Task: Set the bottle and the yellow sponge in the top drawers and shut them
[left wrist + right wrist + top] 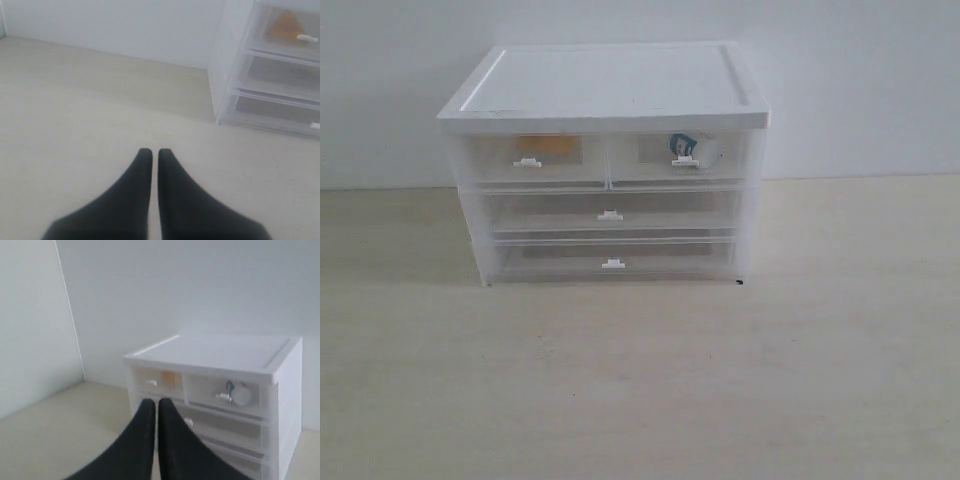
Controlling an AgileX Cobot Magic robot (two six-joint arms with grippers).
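- Jaws closed tight and empty on left gripper (151, 152) and right gripper (152, 402).
- Sponge (548, 146) inside left top drawer (490, 162).
- Bottle (688, 148) inside right top drawer (642, 165).
- Both drawers sit flush, closed.

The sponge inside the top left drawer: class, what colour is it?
Yellow-orange. The sponge shows best in the left wrist view, through the translucent drawer front.
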